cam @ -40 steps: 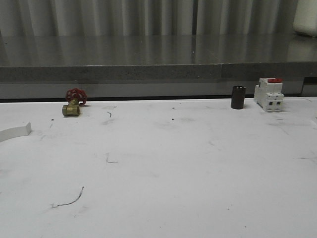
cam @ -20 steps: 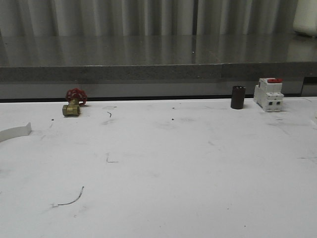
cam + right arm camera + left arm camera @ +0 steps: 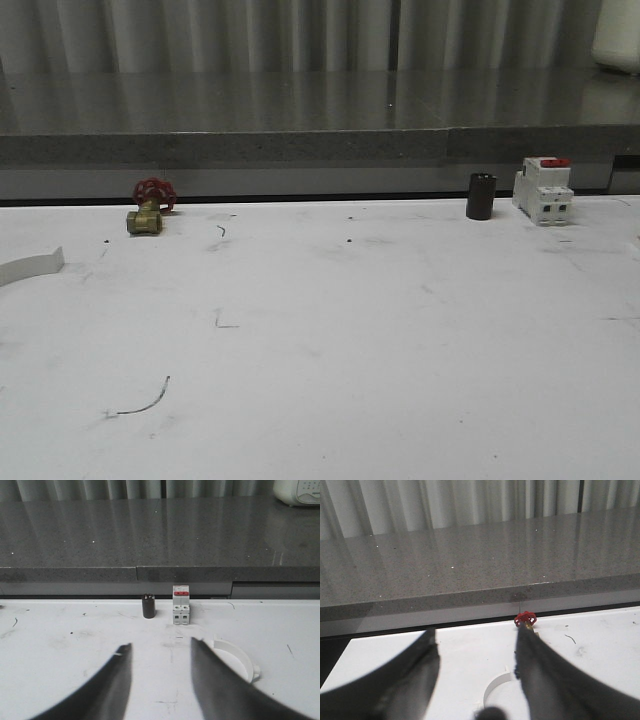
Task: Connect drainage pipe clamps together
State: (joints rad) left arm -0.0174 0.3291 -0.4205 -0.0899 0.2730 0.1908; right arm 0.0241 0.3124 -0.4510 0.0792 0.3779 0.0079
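Note:
One white half-ring drainage pipe clamp [image 3: 30,268] lies at the table's far left edge, cut off by the front view. In the left wrist view the same curved clamp [image 3: 495,687] lies on the table between and below my left gripper's dark fingers. That left gripper [image 3: 476,632] is open, holds nothing and hangs above the clamp. The other clamp [image 3: 240,662] lies on the table just beside the right gripper's outer finger. My right gripper [image 3: 161,645] is open over bare table, with nothing between its fingers.
A brass valve with a red handwheel [image 3: 150,207] stands at the back left. A black cylinder [image 3: 481,196] and a white breaker with a red top [image 3: 543,190] stand at the back right. A grey stone ledge [image 3: 320,145] runs behind the white table [image 3: 330,340].

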